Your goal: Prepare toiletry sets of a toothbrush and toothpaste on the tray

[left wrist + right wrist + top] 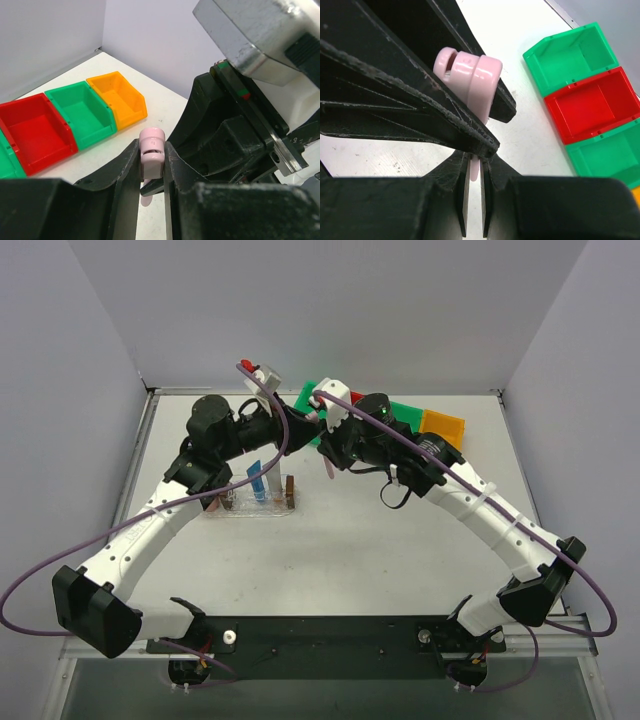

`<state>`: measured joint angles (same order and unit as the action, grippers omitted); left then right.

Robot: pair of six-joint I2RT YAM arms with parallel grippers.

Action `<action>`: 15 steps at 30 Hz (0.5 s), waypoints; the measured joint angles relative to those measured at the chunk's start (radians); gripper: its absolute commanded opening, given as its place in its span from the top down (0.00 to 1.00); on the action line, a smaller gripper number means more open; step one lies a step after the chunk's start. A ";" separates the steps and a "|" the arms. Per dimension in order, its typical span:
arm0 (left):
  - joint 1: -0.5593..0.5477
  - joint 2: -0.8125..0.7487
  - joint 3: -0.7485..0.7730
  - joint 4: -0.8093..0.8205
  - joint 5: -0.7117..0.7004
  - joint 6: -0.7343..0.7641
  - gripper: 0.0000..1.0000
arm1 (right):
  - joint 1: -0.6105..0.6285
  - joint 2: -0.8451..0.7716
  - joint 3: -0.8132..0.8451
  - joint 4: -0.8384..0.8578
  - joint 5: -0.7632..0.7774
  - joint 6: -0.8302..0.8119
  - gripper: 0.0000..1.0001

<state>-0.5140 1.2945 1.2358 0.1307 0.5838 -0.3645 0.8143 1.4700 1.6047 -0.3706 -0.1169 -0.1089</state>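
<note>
The toothbrush is a thin pale pink stick, held upright in the air; its lower end shows in the top view. My right gripper is shut on the stick. A stubby pink cup sits at the stick's upper end, also in the right wrist view. My left gripper is shut on that cup. Both grippers meet behind the tray. The clear tray holds the blue toothpaste upright, with a pale tube beside it.
A row of green, red and yellow bins stands along the back of the table, behind the grippers. In the top view they sit at the back centre. Both arms meet over the back of the table.
</note>
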 measured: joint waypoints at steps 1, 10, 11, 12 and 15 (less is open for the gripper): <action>0.000 0.000 0.000 0.001 0.000 0.000 1.00 | 0.000 0.000 0.002 -0.002 0.000 0.000 0.98; 0.000 0.000 -0.001 0.000 -0.001 0.005 1.00 | 0.003 0.000 0.012 -0.008 -0.006 -0.002 0.61; 0.000 0.000 -0.001 0.000 -0.002 0.007 1.00 | 0.004 0.000 0.015 -0.008 -0.006 -0.002 0.59; 0.000 0.000 -0.001 -0.001 -0.003 0.010 1.00 | 0.005 0.000 0.017 -0.008 -0.007 -0.003 0.56; 0.001 0.000 -0.001 -0.005 -0.005 0.015 1.00 | 0.005 0.000 0.017 -0.008 -0.007 -0.006 0.52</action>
<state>-0.5133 1.2945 1.2346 0.1253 0.5789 -0.3492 0.8196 1.4700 1.6218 -0.3790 -0.1238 -0.1146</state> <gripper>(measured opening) 0.296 0.440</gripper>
